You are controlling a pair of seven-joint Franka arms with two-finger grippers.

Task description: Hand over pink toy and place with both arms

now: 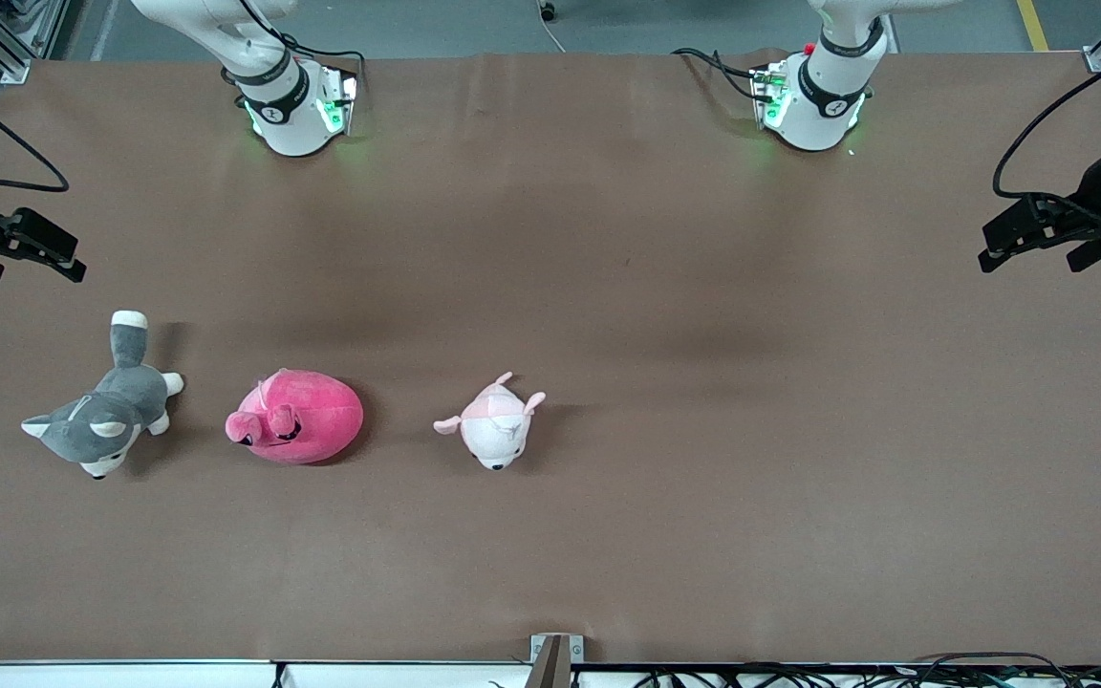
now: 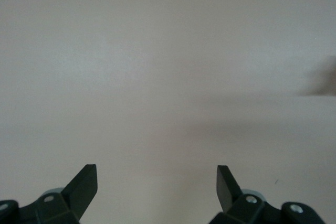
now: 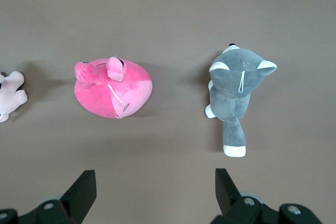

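The pink toy (image 1: 297, 418) (image 3: 113, 88), a round magenta plush, lies on the brown table (image 1: 703, 401) toward the right arm's end. Nothing touches it. My right gripper (image 1: 39, 263) (image 3: 156, 184) hangs open and empty over the table edge at that end. The right wrist view looks down on the toy, some way off from the fingertips (image 3: 84, 184). My left gripper (image 1: 1033, 253) (image 2: 157, 182) waits open and empty over bare table at the left arm's end. Its wrist view shows only the tabletop.
A grey-and-white husky plush (image 1: 106, 416) (image 3: 236, 85) lies beside the pink toy, toward the right arm's end. A small pale pink-and-white plush (image 1: 495, 425) (image 3: 10, 95) lies beside it toward the table's middle. Both arm bases (image 1: 297, 110) (image 1: 813, 100) stand along the table's back edge.
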